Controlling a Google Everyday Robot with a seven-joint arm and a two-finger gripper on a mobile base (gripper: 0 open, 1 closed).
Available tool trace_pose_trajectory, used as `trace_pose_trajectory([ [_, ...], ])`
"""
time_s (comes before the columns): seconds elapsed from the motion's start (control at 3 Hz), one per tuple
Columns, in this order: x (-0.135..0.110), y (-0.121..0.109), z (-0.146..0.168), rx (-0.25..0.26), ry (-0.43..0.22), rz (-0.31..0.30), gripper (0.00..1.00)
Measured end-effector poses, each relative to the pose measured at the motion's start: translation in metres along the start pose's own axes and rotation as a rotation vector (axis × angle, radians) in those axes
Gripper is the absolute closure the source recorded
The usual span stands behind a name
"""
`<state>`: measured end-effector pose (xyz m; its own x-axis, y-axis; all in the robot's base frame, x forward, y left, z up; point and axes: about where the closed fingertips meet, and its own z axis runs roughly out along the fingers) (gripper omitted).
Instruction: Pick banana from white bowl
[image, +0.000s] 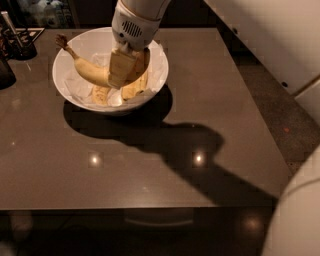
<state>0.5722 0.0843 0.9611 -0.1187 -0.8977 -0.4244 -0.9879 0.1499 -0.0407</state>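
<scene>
Holding: the tool is down inside the white bowl, its two tan pads closed on the banana around its middle.
Why that grip: clamping across the plump body rather than along it gives the pads two flat-ish sides to press on; I judge that this also keeps them off the narrow stem, which would slip or snap.
Banana position: it lies across the bowl from left to right, its long dark stem reaching up and left toward the rim, its other end showing to the right of the nearer pad. I cannot tell whether it rests on the bowl's floor or is just clear of it.
Why the wrist comes from above: the bowl's sloping wall blocks a sideways approach, so the wrist housing hangs over the far rim and points down into it.
Smaller bananas: paler pieces lie under and just beside the tool, touching or almost touching the held fruit; a straight lift would most likely leave them behind.
Bowl placement: it sits near the far left corner of the bench, well back from the near edge, throwing a broad shadow toward the camera.
Other things: a dark holder stands beside the bowl at the far left.
Writing and brands: none readable; the housing shows only a dotted vent grille, and bowl and bench are unmarked.
</scene>
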Motion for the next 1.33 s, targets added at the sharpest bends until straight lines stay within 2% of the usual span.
trace_pose_trajectory([
  [0.67,0.061,0.041,-0.043,0.009,-0.044,0.107,1.0],
  [1.0,0.104,0.074,-0.077,0.015,-0.054,0.143,1.0],
  [1.33,0.104,0.074,-0.077,0.016,-0.055,0.143,1.0],
])
